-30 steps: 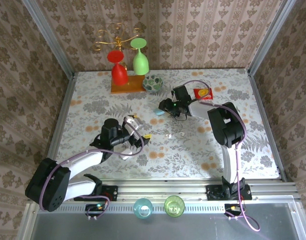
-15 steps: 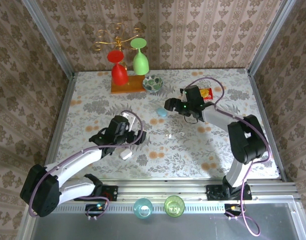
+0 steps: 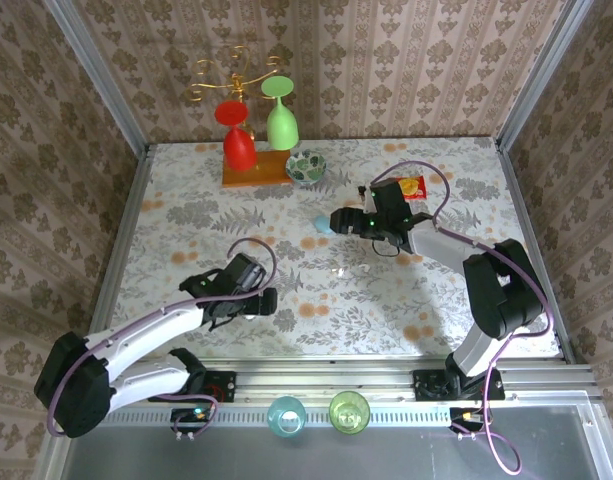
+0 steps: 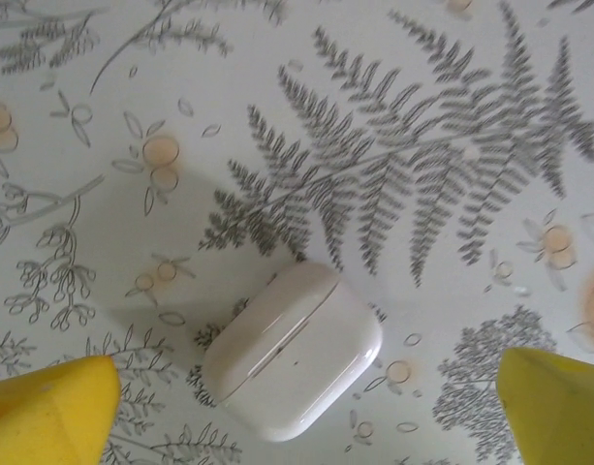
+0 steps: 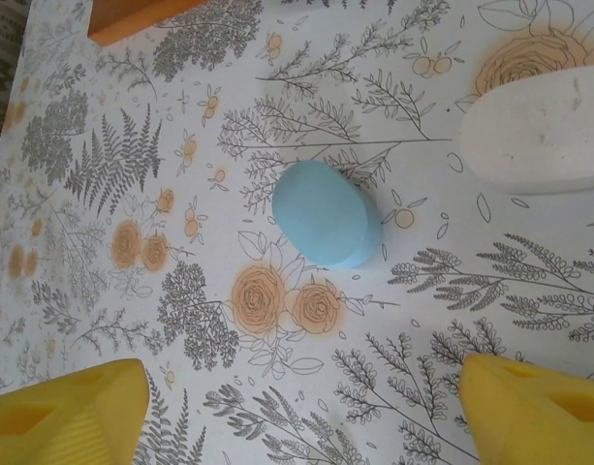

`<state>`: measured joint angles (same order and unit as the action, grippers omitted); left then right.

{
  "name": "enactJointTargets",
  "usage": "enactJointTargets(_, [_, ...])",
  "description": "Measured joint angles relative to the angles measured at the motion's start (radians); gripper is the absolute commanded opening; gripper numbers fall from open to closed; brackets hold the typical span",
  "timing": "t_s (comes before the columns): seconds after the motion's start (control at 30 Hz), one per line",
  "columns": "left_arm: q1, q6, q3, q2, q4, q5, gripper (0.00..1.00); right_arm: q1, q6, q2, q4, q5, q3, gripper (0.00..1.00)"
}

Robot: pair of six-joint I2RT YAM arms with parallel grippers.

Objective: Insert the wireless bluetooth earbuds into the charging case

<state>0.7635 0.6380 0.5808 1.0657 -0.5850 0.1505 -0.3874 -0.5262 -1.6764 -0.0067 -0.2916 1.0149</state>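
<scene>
The left end effector [image 4: 306, 402] hangs with its yellow fingers spread wide on either side of a closed white case [image 4: 292, 349], not touching it. The right end effector [image 5: 306, 407] is just as open above a light blue case [image 5: 326, 213], which has a white rounded thing [image 5: 544, 131] near it. A tiny pale speck, possibly the earbuds [image 3: 339, 270], lies on the flower-printed surface [image 3: 426, 300] between the arms, apart from both cases; at the back stand a rack [image 3: 254, 172] with a red glass [image 3: 236, 135] and a green glass [image 3: 281, 115], a small bowl [image 3: 306, 166] and a red packet [image 3: 408, 186], all within wallpapered walls [image 3: 436, 60].
</scene>
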Motion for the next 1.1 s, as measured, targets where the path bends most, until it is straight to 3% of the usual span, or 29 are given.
enactJointTargets(0.33, [-0.023,-0.030,-0.045,0.098,0.053,-0.079,0.98,0.000,0.000,0.008,0.002,0.001,-0.026,0.84])
enactJointTargets(0.83, [0.081,-0.044,0.003,0.185,0.107,-0.156,0.93,0.000,0.000,0.017,0.003,0.002,-0.029,0.83])
enactJointTargets(1.1, [0.091,-0.084,0.033,0.182,0.114,-0.150,0.93,0.000,0.000,0.017,0.003,0.002,-0.029,0.83])
